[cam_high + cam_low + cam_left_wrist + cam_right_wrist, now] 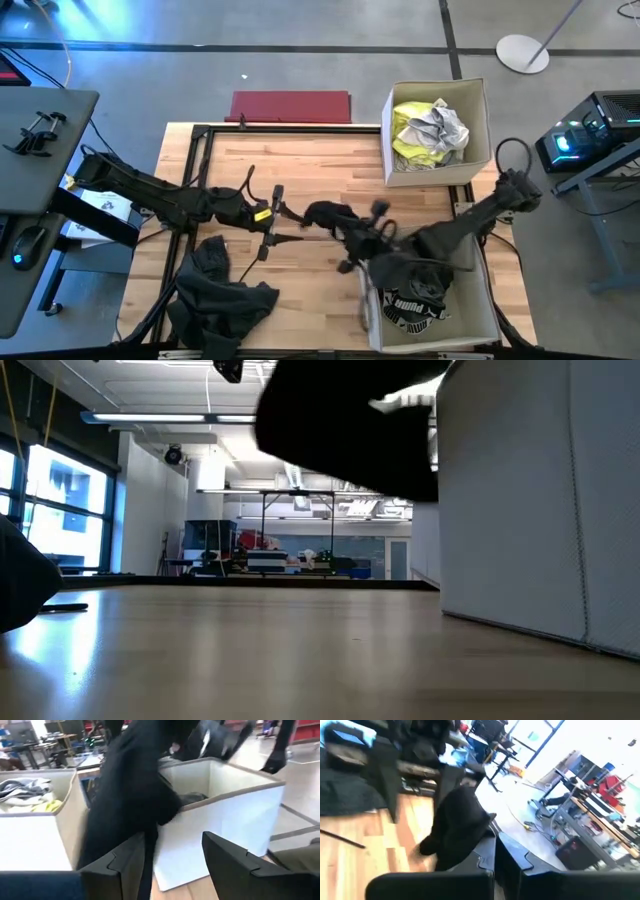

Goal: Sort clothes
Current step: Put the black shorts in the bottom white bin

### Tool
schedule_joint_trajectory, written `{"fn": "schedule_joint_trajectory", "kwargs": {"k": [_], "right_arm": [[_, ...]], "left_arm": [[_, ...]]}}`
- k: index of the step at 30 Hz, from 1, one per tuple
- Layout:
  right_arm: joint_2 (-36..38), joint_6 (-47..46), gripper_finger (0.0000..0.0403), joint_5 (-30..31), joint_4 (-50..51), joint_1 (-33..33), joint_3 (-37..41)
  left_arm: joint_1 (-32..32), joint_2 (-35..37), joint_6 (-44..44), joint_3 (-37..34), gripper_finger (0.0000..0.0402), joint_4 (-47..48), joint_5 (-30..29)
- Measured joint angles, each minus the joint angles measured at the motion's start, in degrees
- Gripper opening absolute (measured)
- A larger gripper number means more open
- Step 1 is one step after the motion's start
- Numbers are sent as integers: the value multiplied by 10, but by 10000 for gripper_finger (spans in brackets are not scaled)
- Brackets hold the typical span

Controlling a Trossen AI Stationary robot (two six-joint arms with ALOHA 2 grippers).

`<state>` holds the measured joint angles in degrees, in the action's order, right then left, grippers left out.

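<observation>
Robotics lab in an open industrial hall

A wooden table (pixel 300 200) on a black frame stands on a polished concrete floor (pixel 200 60), with two dark robot arms mounted at its sides. A desk with a computer mouse (pixel 28 243) sits on one side and a computer case with glowing lights (pixel 590 130) on the other. Beyond the table, the low view shows exposed ceiling lights (pixel 150 417), tall windows (pixel 60 500) and distant workbenches (pixel 270 560); shelving with equipment (pixel 590 815) also shows.
</observation>
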<state>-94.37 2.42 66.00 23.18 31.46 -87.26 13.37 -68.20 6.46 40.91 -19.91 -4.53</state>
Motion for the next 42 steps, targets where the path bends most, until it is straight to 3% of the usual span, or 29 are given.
{"fn": "schedule_joint_trajectory", "kwargs": {"k": [5, 13, 16, 19, 21, 23, 27, 33, 37, 42], "right_arm": [[62, 0, 1, 54, 38, 61, 0], [175, 60, 0, 240, -10, 249, -1], [207, 60, 0, 226, -13, 315, -1], [225, -36, 0, 218, 34, 353, -1], [226, -121, 0, 180, 106, 367, -1], [223, -231, 0, 105, 193, 377, -1], [206, -527, 0, -30, 384, 378, 2], [169, -895, 0, -166, 577, 335, 80], [164, -945, 0, -312, 524, 266, 171], [164, -814, 0, -466, 309, 161, 289]], "left_arm": [[0, 0, 1, 0, 188, 11, -20], [0, 0, 2, 0, 188, 33, -27], [-1, 0, 2, 0, 188, 38, -37], [-1, 0, 2, 0, 188, 38, -38], [-1, 0, 2, 0, 188, 38, -39], [-1, 0, 2, 0, 188, 38, -39], [-1, 1, 2, 0, 188, 38, -39], [-1, 1, 2, 0, 188, 38, -39], [-2, 1, 3, 0, 188, 29, -40], [-2, 1, 9, 0, 188, 7, -40]]}}
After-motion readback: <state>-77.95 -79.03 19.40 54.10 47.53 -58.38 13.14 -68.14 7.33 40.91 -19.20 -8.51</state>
